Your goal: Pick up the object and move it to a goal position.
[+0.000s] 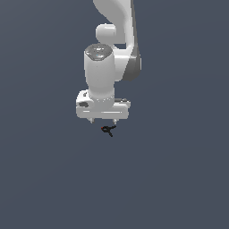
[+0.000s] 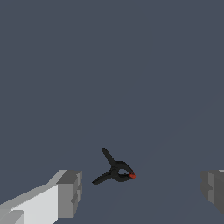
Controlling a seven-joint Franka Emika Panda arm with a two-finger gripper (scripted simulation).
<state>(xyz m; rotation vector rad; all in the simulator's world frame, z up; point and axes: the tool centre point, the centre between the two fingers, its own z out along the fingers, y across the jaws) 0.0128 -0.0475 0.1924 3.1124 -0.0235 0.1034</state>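
Wrist view shows the white two-fingered tool (image 2: 140, 192) spread wide and empty, its grey pads (image 2: 70, 192) flanking the tiny black forked-prong object with a red tip (image 2: 117, 169), apparently aligned for a grasp. Nothing is gripped yet.

This is no home, kitchen or workshop but a bare computer-rendered test scene. A flat, even slate-grey ground (image 1: 179, 179) fills both views, with no texture, edge or horizon to tell floor from backdrop. The white arm (image 1: 117, 31) has smooth, shaded surfaces, and its gripper (image 1: 103, 120) shows blocky, faceted grey fingers (image 2: 70, 193) in the wrist view. The small black clamp (image 2: 114, 169) with a red tip is drawn in the same simple style.
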